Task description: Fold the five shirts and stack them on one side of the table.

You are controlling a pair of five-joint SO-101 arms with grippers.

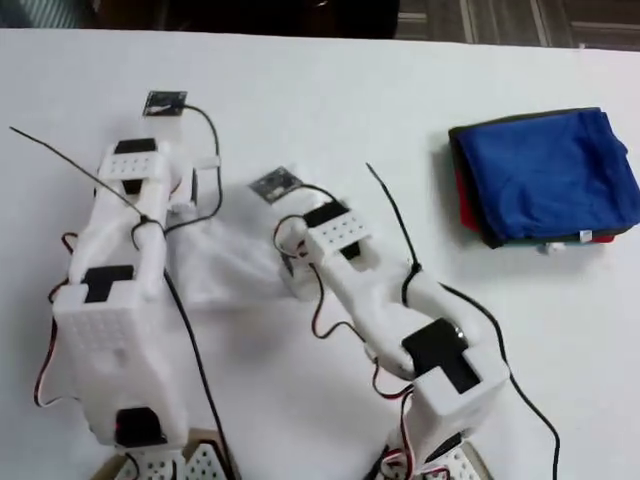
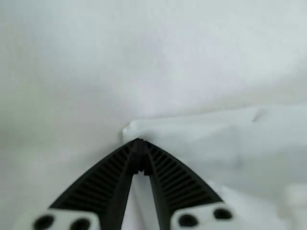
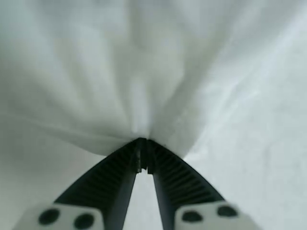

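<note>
From above, a white plastic bag (image 1: 230, 265) lies crumpled on the white surface (image 1: 320, 90) between the left arm (image 1: 125, 260) and the right arm (image 1: 390, 290), both bent down over it. A stack (image 1: 545, 175) of folded shirts, blue on top, sits well apart at the far right side. At the left wrist, the left gripper (image 2: 139, 148) is closed tight on a corner of the white bag (image 2: 206, 139), only a thin bit of edge between the tips. At the right wrist, the right gripper (image 3: 142, 146) is likewise clamped shut on a bunched pinch of plastic (image 3: 120, 86), with folds fanning out from it. The risk seems greatest at the left: so slim a bite could slip free under any pull, dropping that corner and spoiling the fold. The right's gathered grab may hold several layers, which would leave the bag creased rather than flat. White on white also makes edges hard to judge.
</note>
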